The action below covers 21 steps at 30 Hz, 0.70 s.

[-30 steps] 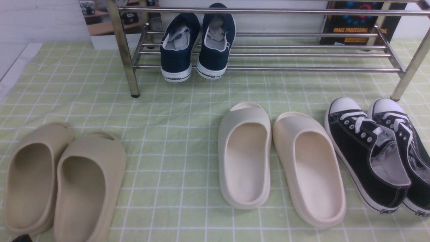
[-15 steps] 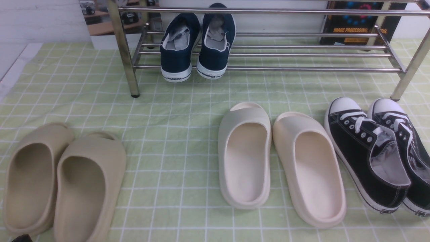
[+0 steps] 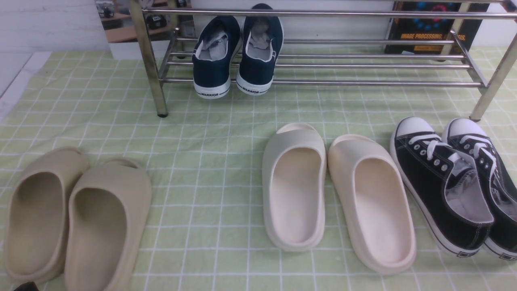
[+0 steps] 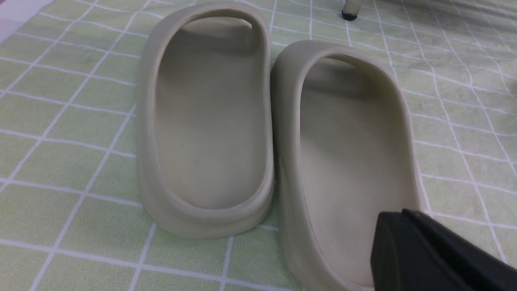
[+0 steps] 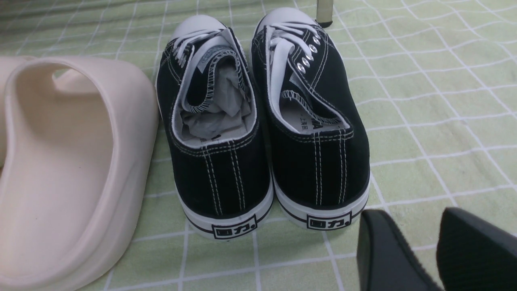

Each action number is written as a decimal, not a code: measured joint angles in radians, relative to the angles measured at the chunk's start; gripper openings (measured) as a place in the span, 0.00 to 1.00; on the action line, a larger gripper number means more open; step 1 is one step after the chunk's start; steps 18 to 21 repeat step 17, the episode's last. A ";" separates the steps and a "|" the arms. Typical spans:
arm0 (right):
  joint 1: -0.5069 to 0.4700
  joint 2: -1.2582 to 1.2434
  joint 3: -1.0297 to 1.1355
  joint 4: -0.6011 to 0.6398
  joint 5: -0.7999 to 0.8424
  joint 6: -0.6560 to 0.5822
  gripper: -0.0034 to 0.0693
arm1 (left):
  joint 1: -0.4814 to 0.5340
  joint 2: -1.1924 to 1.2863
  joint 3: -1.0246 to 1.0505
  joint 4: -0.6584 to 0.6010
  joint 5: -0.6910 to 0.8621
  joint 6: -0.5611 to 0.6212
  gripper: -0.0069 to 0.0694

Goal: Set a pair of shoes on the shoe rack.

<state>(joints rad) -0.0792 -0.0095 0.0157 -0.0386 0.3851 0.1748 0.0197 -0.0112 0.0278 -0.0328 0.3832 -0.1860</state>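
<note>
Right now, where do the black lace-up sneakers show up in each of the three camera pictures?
Front view: black sneakers at the right edge, on the green checked cloth, right of the cream slides.
Left wrist view: not in it; only the beige slides.
Right wrist view: centre of the picture, heels toward the camera.
Shared landmark: a cream slide beside them.

Left gripper (image 4: 408, 234): only a dark, closed tip shows at the edge of its wrist view, jaws together, nothing held. Right gripper (image 5: 420, 242): two black fingers (image 5: 383, 250) visible in its wrist view, a narrow gap between them, nothing between the pads, low.
</note>
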 joint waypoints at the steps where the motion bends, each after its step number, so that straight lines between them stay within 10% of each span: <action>1: 0.000 0.000 0.000 0.000 0.000 0.000 0.38 | 0.000 0.000 0.000 0.000 0.000 0.000 0.10; 21: 0.000 0.000 0.000 0.000 0.000 0.000 0.38 | 0.000 0.000 0.000 0.000 0.000 0.000 0.13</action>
